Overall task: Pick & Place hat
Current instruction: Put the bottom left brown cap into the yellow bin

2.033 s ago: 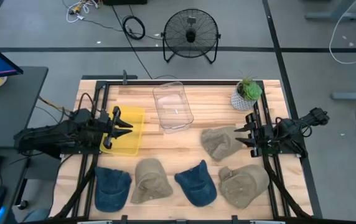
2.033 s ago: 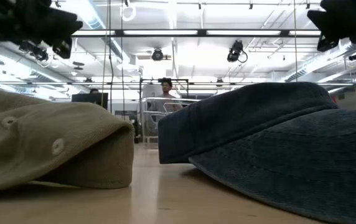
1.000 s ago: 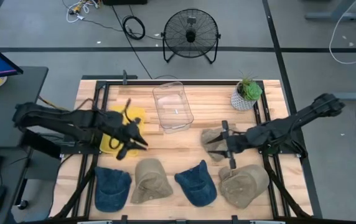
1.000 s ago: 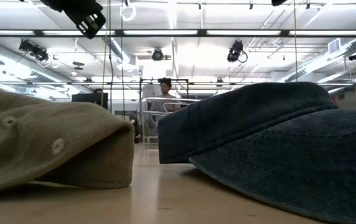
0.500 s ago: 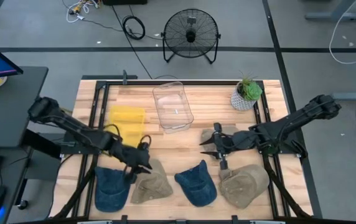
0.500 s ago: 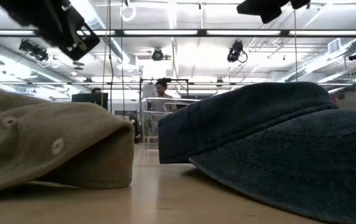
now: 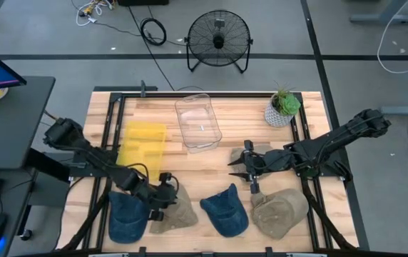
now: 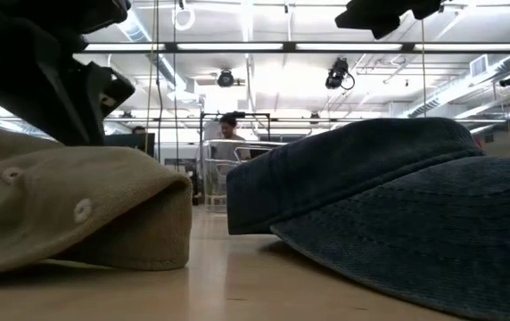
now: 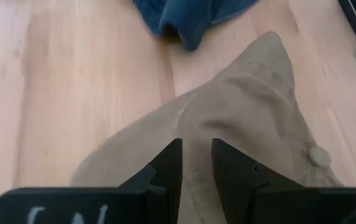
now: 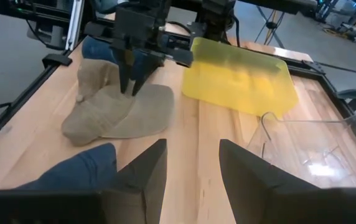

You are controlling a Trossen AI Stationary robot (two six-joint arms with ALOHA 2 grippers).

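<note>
Several hats lie on the wooden table in the high view: a blue hat [image 7: 128, 215], a tan hat [image 7: 177, 210], a second blue hat [image 7: 225, 210], and two more tan hats [image 7: 281, 210] [image 7: 261, 153]. My left gripper [image 7: 164, 194] stands on the near-left tan hat [image 9: 246, 106], fingers part open. My right gripper [image 7: 242, 175] hangs open above bare wood left of the far-right tan hat, touching nothing. My left gripper [image 9: 196, 146] holds nothing yet, its two fingers apart at the tan hat's crown [image 9: 196, 124]. It comes from above, pointing down [image 10: 130, 90]. The hat lies flat on the table, brim and crown both resting on the wood.
A yellow tray [image 7: 142, 145] and a clear container [image 7: 198, 123] sit toward the far side, with a potted plant [image 7: 282, 107] at the far right corner. Black frame rails [image 7: 108, 143] run along both sides. A person stands in the room beyond [image 8: 228, 125].
My left gripper has swung from beside the yellow tray toward the near edge and down onto the tan hat. My right gripper has moved inward toward the middle of the table, open. The hats have not shifted.
</note>
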